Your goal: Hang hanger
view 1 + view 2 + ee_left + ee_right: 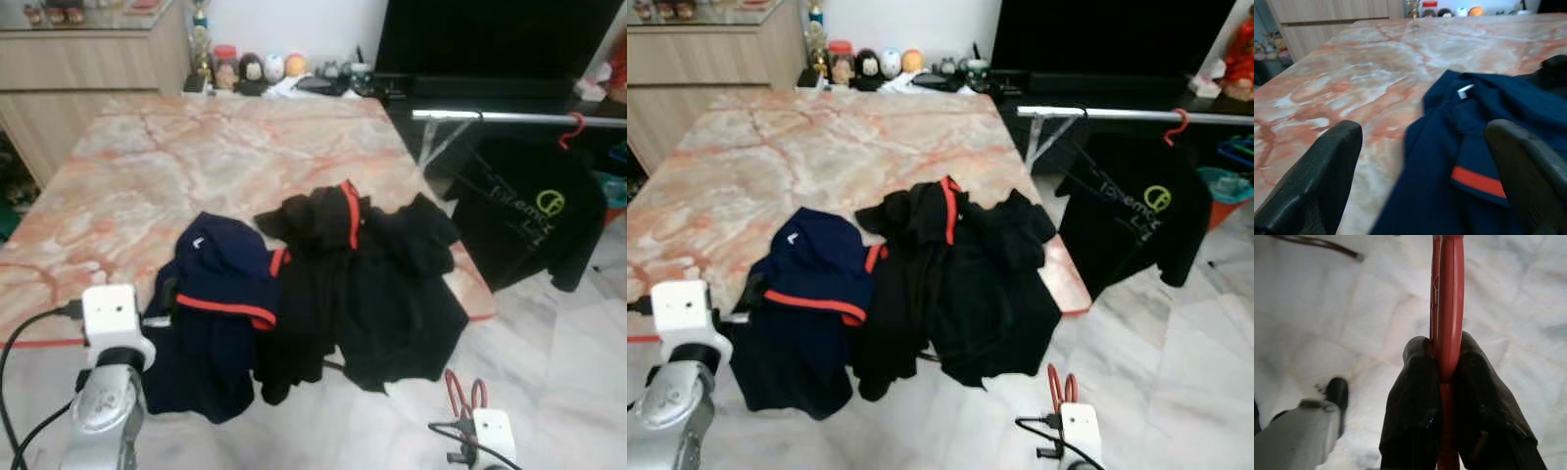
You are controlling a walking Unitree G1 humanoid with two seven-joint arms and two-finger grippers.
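My right gripper [1442, 357] is shut on a red hanger [1449, 293], held low over the white floor; its red loops [462, 392] show near the table's front right corner. A metal rail [509, 117] runs to the right of the table and carries a black T-shirt [529, 220] on another red hanger [571, 127]. A navy shirt [220, 294] and a black shirt with a red collar [372, 284] lie on the marble table [196, 166], draped over its front edge. My left gripper [1422, 129] is open just above the navy shirt [1498, 122].
Small figurines and jars [250, 69] line the table's far edge. A wooden cabinet [88, 69] stands at the back left and a dark TV screen [490, 39] at the back right. White marble floor [568, 372] spreads under the rail.
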